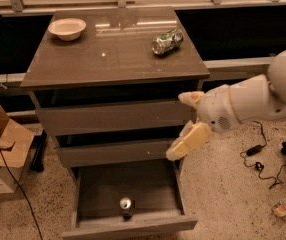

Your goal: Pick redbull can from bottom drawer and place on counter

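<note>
The redbull can (126,206) stands upright in the open bottom drawer (125,226), near its front wall, with its silver top showing. The counter (83,59) is the glossy grey-brown top of the drawer cabinet. My gripper (183,126) reaches in from the right, level with the two upper drawers, at the cabinet's right front corner. It is above and to the right of the can, apart from it. Its cream fingers (187,143) are spread apart and hold nothing.
A green-and-white dented can (167,41) lies on its side on the counter at the right. A pale bowl (67,28) sits at the counter's back left. A cardboard box (0,154) stands on the floor left. Cables (255,156) and a dark bar lie on the floor right.
</note>
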Available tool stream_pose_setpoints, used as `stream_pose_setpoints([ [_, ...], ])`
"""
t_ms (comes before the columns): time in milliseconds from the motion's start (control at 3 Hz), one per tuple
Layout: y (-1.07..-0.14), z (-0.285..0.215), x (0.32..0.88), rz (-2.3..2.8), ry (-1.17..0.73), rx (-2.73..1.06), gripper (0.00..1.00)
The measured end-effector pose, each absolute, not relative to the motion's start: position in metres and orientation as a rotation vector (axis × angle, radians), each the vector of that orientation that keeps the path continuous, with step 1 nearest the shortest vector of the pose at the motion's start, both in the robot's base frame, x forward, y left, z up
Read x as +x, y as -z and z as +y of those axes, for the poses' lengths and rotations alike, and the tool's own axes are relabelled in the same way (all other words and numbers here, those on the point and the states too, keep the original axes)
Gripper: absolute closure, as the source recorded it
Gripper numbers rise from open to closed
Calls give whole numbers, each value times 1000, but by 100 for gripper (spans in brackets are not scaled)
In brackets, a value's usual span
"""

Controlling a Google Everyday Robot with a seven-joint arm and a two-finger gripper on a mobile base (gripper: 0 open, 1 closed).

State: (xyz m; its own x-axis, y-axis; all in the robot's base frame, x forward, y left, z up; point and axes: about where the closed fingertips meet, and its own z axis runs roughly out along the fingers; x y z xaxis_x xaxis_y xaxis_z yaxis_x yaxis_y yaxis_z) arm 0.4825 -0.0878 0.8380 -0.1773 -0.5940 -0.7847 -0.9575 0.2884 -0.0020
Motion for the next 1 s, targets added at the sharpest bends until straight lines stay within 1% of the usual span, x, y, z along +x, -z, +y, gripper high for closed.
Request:
stream_pose_setpoints([
  [333, -783, -70, 498, 1809, -752, -1342, 0],
  [667, -713, -66, 511, 1862, -816, -1283, 0],
  [1000, -704, -66, 513, 1869, -831, -1272, 0],
])
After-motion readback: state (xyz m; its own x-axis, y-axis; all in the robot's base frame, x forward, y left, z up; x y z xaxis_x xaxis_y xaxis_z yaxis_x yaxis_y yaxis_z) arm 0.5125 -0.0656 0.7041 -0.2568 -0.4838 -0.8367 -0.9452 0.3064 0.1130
